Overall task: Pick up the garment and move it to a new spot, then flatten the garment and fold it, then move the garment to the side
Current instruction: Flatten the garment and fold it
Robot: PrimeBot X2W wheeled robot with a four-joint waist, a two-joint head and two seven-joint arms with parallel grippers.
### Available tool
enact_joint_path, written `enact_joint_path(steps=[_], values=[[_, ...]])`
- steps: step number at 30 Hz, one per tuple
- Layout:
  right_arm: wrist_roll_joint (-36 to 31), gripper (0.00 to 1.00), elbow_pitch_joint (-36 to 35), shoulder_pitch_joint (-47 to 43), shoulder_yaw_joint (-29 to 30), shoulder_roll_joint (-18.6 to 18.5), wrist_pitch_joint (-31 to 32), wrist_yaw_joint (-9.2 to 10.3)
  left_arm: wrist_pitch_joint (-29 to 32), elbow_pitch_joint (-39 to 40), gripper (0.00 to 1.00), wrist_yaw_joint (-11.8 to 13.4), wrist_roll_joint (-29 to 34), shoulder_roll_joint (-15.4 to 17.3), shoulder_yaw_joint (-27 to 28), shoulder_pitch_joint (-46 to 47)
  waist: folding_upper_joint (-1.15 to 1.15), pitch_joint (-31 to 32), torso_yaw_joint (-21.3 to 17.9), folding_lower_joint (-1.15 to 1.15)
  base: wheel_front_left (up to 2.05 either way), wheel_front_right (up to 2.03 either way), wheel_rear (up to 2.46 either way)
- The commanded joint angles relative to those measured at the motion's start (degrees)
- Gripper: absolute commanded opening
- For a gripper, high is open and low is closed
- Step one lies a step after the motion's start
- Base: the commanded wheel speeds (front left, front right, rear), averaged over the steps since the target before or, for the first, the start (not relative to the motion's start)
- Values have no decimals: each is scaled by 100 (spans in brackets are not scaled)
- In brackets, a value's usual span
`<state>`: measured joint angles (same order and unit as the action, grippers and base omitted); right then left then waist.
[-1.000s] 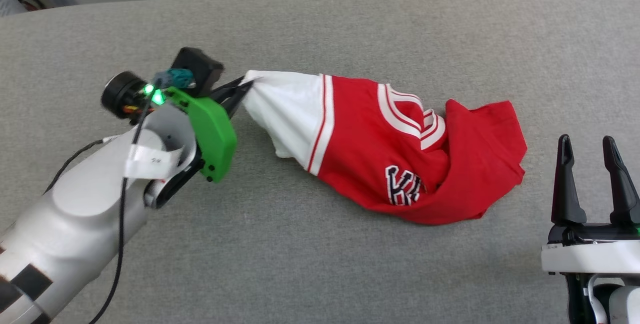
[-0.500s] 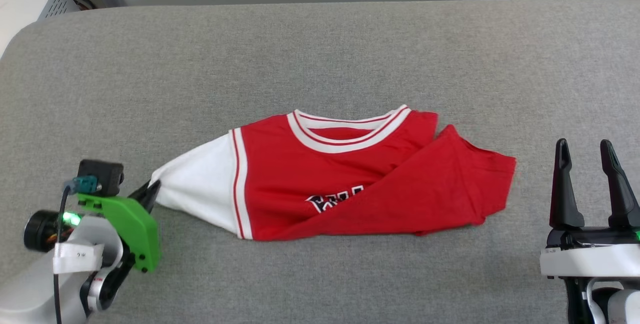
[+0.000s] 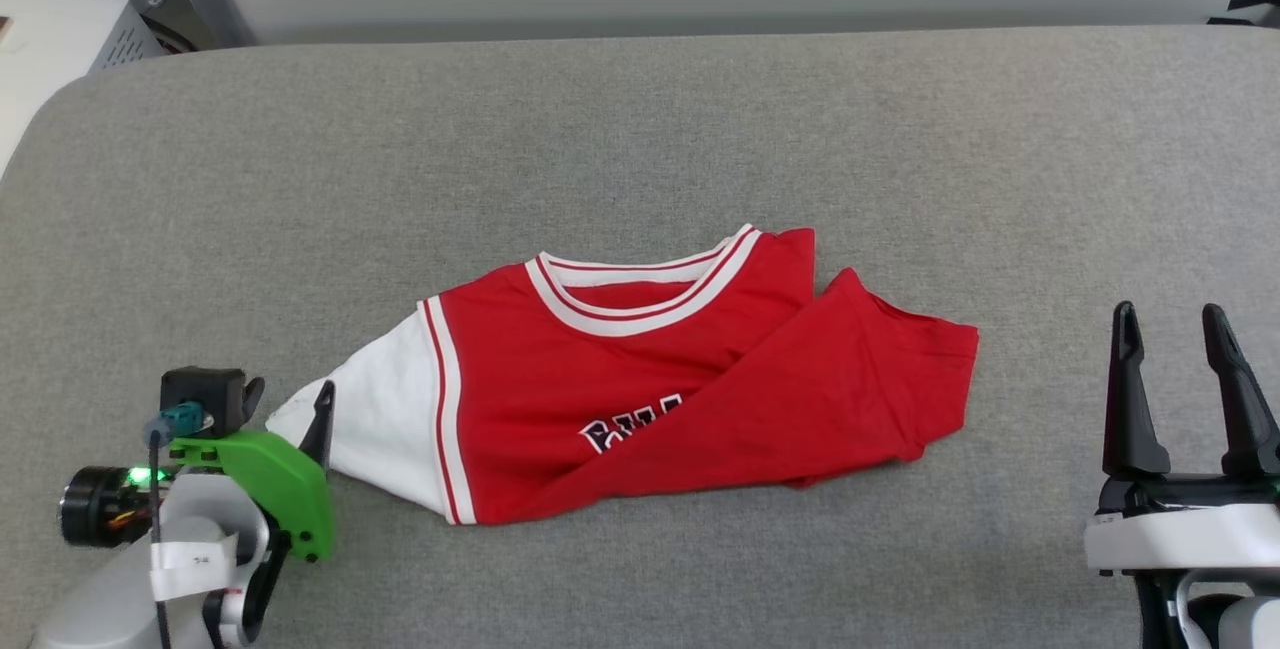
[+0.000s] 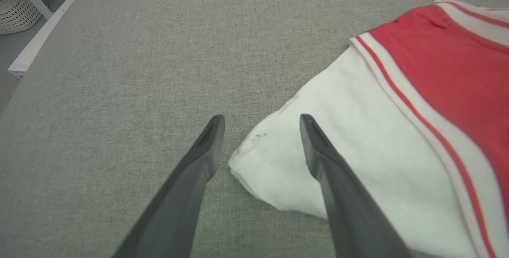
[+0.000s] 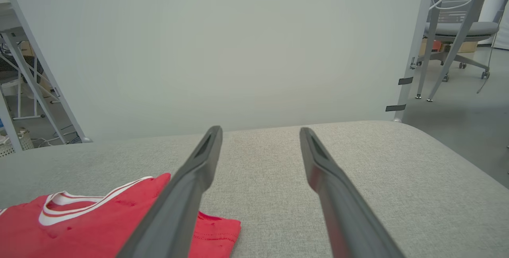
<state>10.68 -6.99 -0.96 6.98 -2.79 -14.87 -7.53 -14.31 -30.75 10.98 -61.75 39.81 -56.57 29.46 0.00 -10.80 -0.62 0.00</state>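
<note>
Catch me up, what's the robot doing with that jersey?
The left gripper is at the tip of the white sleeve of the garment. Its fingers are open with the sleeve tip between them, not clamped. The garment lies on the grey padded surface, not flat yet: its right part is folded diagonally across the front, covering some of the lettering. The right gripper is open, off to the right and clear of the cloth. Flattening and folding are not done.
</note>
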Motion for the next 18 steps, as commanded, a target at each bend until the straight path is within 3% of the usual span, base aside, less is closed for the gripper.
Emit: enact_joint_path(steps=[1, 10, 18], values=[[-95, 100, -62, -13, 50, -9, -13, 4, -56, 69, 100, 108, 233, -140, 145, -40, 0, 157, 55, 0, 0, 0, 0], [-697, 100, -452, 467, 192, -60, -13, 4, -67, 1815, 100, 873, 2719, -962, 2483, -1310, 0, 407, 245, 0, 0, 0, 0], [-487, 100, -153, 1070, -361, -914, -13, 4, -68, 2643, 100, 861, 4119, -1763, 3678, -2376, 0, 416, 432, 0, 0, 0, 0]])
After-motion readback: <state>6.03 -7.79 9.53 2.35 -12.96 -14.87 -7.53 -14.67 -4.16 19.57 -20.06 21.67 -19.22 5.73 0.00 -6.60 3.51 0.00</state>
